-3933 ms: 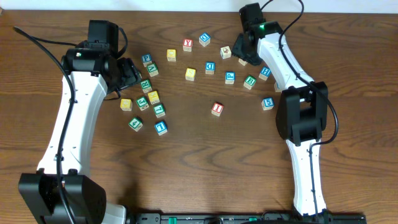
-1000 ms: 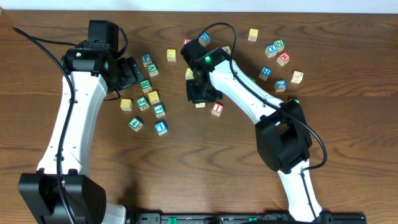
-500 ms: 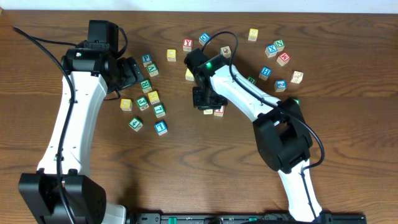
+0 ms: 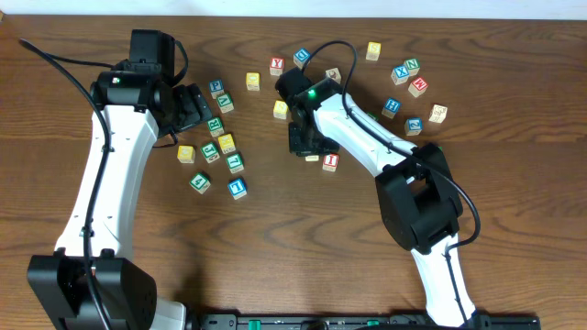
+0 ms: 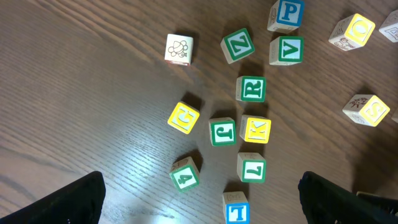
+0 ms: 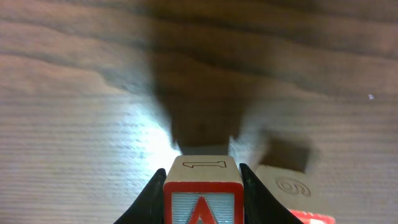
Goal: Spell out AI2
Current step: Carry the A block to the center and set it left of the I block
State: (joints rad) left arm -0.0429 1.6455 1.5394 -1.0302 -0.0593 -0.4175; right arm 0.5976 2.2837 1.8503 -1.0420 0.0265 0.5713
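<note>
The right gripper point(image 6: 202, 177) is clamping the red "A" cube point(image 6: 203, 208) near the table's point(image 4: 275, 257) middle, just beside the "I" cube point(image 4: 330, 162) (touching or not, I cannot tell). The left gripper point(image 4: 191, 108) is hanging wide open toward the left edge.

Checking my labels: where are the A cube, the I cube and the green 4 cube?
A cube point(image 6: 203, 205), right wrist view, red-framed letter face.
I cube point(image 4: 330, 162), overhead view, top face.
Green 4 cube point(image 5: 185, 177), left wrist view, top face.
</note>
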